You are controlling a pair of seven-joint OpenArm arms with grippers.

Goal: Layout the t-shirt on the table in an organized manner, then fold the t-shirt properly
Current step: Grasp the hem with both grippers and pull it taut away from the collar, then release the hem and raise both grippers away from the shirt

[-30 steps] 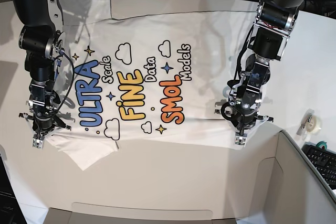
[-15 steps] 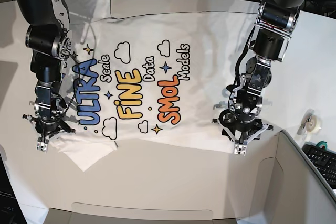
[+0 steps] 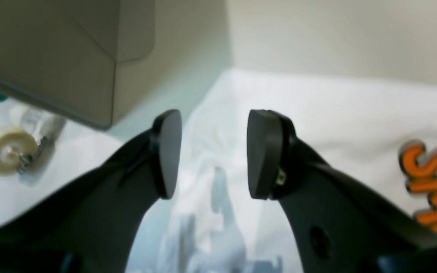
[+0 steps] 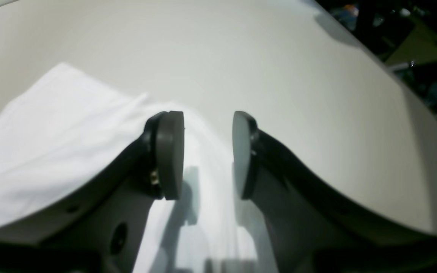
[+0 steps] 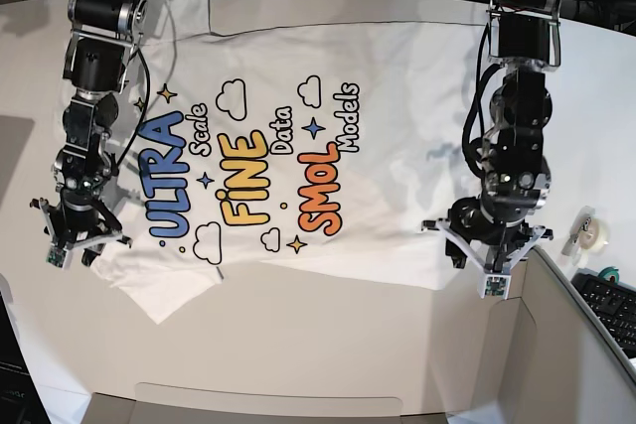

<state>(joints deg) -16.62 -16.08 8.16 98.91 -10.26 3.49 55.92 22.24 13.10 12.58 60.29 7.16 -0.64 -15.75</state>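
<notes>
Though spread flat and print-up across the table [image 5: 348, 345], looked every bit a thin cotton t-shirt [image 5: 397, 96]: light, limp, without stiffness to hold a shape, and likely to sag, crease and drag if lifted by one point. Judged best taken by small pinches at edges and corners (hem corners, shoulders, sleeve seams), both sides raised together to keep the cloth taut. Expected only bunching from a pinch mid-panel. Judged not fragile, and probably quick to slide on the smooth top. Found the left gripper [image 5: 490, 263] above the shirt corner nearest the grey bin [image 5: 576, 345], jaws parted wide, nothing between the pads, cloth lying beneath. Found the right gripper [image 5: 75, 245] at the opposite end, beside the near sleeve, jaws parted rather less, likewise empty. Read across the chest in large letters "ULTRA" in blue, "FiNE" in yellow and "SMOL" in orange, with "Scale", "Data" and "Models" in small black script alongside, among clouds and stars. Saw no brand tag or care label, and could read nothing on the tape roll [image 5: 593, 232].
</notes>
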